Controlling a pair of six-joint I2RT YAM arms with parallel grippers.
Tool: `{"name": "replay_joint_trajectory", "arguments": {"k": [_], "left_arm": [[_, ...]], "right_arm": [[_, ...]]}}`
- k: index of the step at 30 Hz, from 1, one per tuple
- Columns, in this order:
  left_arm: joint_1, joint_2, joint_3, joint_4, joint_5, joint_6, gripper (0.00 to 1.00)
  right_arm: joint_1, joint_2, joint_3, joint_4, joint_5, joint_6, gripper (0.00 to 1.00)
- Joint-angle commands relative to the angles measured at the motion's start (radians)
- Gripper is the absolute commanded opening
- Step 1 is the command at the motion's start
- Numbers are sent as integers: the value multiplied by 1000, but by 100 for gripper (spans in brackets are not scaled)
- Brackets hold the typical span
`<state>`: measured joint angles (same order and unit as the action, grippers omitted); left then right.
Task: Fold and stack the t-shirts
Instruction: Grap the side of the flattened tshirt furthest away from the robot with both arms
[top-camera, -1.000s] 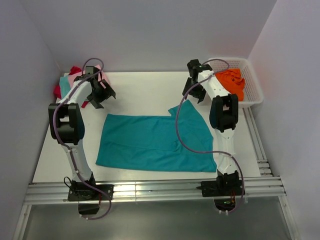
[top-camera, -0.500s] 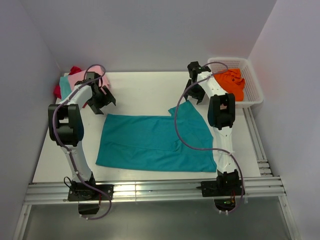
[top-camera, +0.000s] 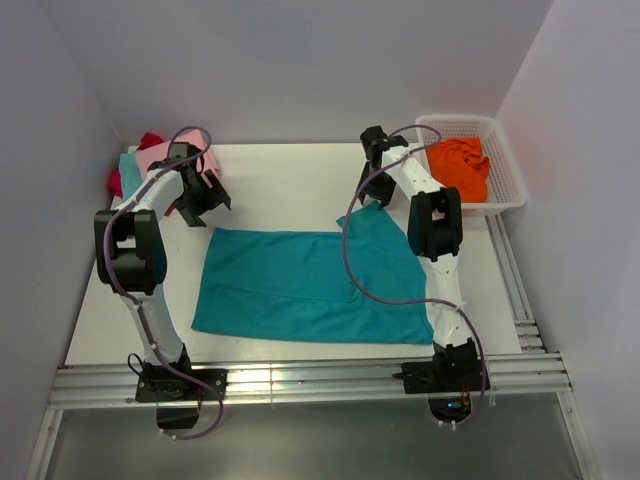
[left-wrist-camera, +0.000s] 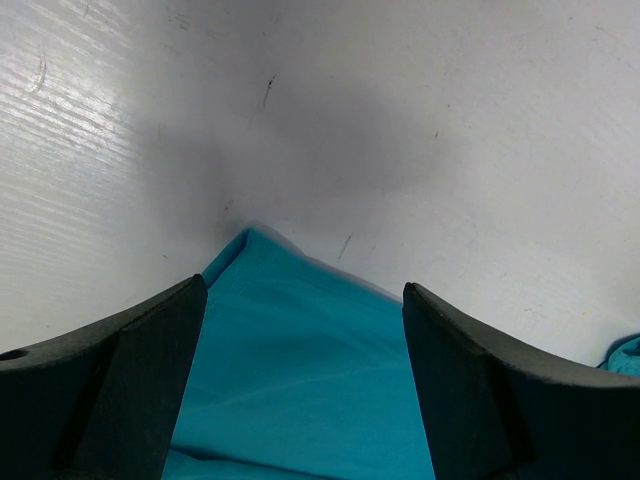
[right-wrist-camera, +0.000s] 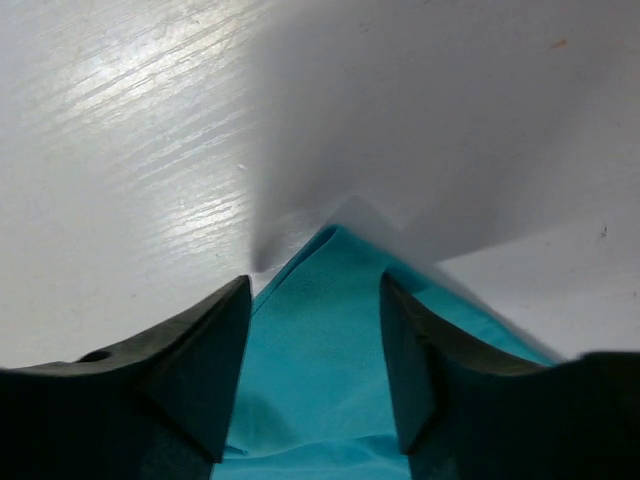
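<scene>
The teal soft cotton short-sleeved t-shirt (top-camera: 305, 285) is lying spread flat on the white desk (top-camera: 280, 180), in the middle between the two arms. It is looking light, thin and limp, so it is likely going to sag and crease wherever nothing is supporting it. Pinching both far corners at once seems the soundest hold for carrying that edge over into a fold. The left gripper (top-camera: 203, 198) is hanging over the far left corner, released, its dark fingers (left-wrist-camera: 130, 370) spread to either side of the cloth tip. The right gripper (top-camera: 372, 188) is doing the same at the jutting far right corner, jaws apart and grasping nothing. Whether any tips are touching the cloth I cannot tell. Both arms are reaching forward with wrists pitched down. Further out, a pile of pink, red and aqua cotton shirts (top-camera: 150, 160) is sitting at the far left, and an orange cotton shirt (top-camera: 462, 165) is lying in the white plastic mesh basket (top-camera: 510, 170) at the far right.
</scene>
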<state>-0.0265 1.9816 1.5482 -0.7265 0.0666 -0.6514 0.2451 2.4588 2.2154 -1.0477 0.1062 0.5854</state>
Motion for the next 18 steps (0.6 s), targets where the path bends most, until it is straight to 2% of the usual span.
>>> {"name": "replay_joint_trajectory", "arguments": {"k": [1, 4, 10, 13, 15, 16, 18], "left_arm": [[7, -61, -6, 9, 2, 30, 86], [11, -73, -30, 15, 6, 38, 86], [23, -81, -53, 24, 15, 38, 86], [23, -83, -53, 30, 19, 33, 86], [23, -79, -51, 35, 27, 27, 86], [23, -76, -51, 42, 29, 24, 86], [23, -72, -53, 48, 32, 18, 85]], "right_arm": [[5, 14, -8, 18, 44, 2, 59], [8, 20, -2, 17, 64, -2, 56], [10, 39, 32, -31, 99, -7, 38], [17, 66, 65, -89, 125, -15, 36], [28, 98, 116, -158, 138, -21, 28], [31, 103, 124, -170, 150, -27, 13], [45, 91, 104, -178, 164, -27, 0]]}}
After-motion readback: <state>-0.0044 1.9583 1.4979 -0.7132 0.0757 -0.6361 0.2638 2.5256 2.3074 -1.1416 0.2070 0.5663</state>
